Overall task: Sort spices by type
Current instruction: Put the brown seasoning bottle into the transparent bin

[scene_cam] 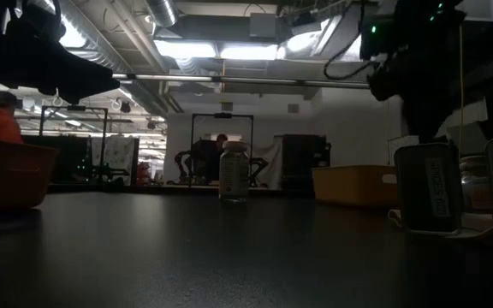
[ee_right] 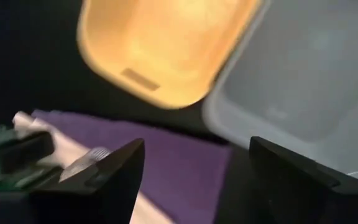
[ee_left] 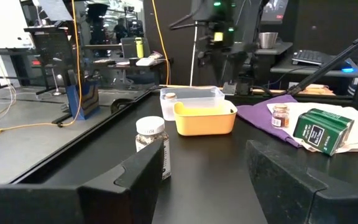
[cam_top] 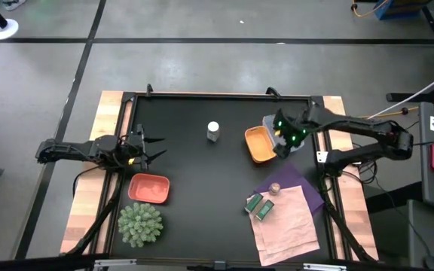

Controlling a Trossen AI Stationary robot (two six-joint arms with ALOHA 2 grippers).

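The white-capped jar [cam_top: 213, 132] [ee_left: 151, 146] stands upright on the black table, just ahead of my open left gripper [cam_top: 157, 148] [ee_left: 204, 155]. One pinkish-topped jar [cam_top: 275, 188] [ee_left: 280, 115] stands on the purple cloth [cam_top: 300, 184]. Another small jar [ee_left: 170, 97] seems to sit in the clear tray [ee_left: 194, 94]. Two green packets [cam_top: 258, 205] [ee_left: 322, 129] lie on the pinkish cloth. My right gripper [cam_top: 285, 141] [ee_right: 197, 149] hovers open and empty over the orange tray [cam_top: 260, 144] [ee_right: 166, 43] and the clear tray [ee_right: 309, 74].
A salmon-red tray [cam_top: 149, 188] and a green spiky plant ball [cam_top: 140, 223] sit near the table's left front. The pinkish cloth [cam_top: 288, 226] reaches the near edge. Bare black table lies between the white-capped jar and the packets.
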